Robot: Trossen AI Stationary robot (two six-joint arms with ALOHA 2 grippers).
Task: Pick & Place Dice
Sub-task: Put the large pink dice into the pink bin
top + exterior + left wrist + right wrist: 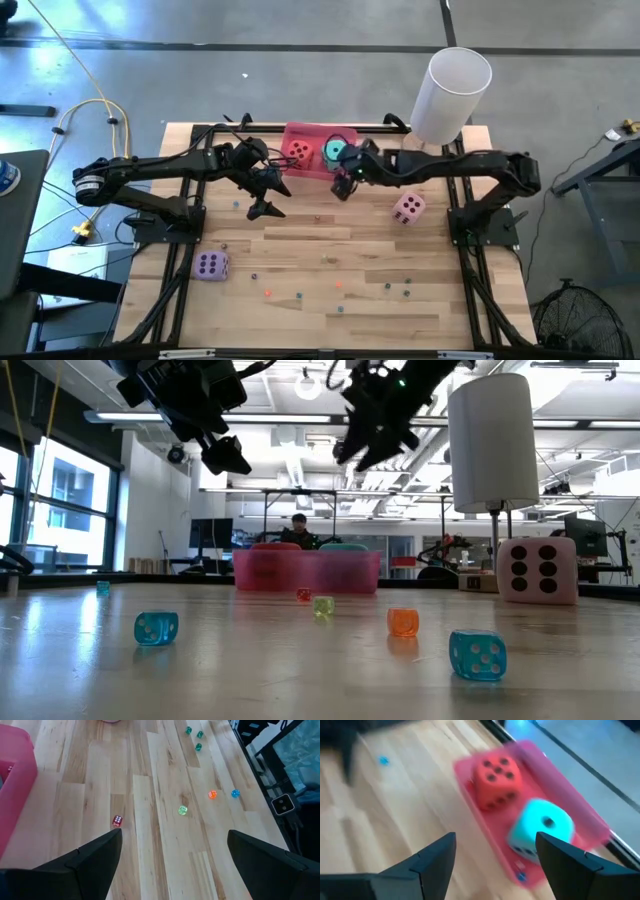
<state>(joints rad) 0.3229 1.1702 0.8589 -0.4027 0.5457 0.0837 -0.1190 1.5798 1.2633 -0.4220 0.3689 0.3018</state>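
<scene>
Dice: red die [496,779] and teal die [540,830] sitting in pink tray [560,790] at worktop's far edge. Right gripper [495,852] hovering beside tray, jaws apart, empty. Left gripper [172,855] hanging nearby, jaws apart.

Red die [497,780] with dark pips, teal die [540,832] beside it in my pink tray [565,785]; pale pink die [408,208], purple die [211,265], light wood table [330,240].

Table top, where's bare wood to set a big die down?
Free: the wood between the purple die and pink die, below the left gripper. Crowded: the pink tray, already holding two dice, and the front strip scattered with tiny dice.
</scene>
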